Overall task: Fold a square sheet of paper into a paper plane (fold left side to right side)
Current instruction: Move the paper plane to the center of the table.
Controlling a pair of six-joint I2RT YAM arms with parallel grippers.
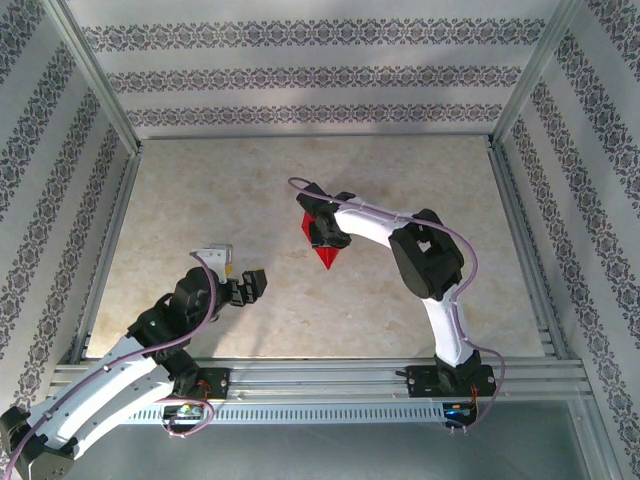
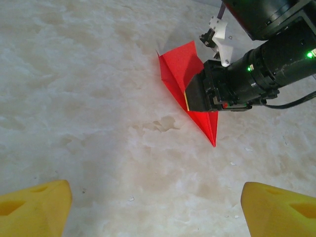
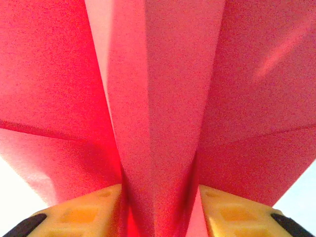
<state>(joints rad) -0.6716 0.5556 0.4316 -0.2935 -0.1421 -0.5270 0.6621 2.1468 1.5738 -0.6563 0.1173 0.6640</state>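
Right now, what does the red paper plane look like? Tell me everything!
The paper plane is thin, bright red paper folded into a slim pointed dart. It lies on the pale marbled table, near the middle, its sharp nose pointing toward the robot's side. Creased flaps spread to both sides and a centre fold stands up between them. The right hand is down on it, a yellow pad on each side of that raised fold; whether they squeeze it, I cannot tell.

No legible txt, labels, brands, nos or signs in any of the views
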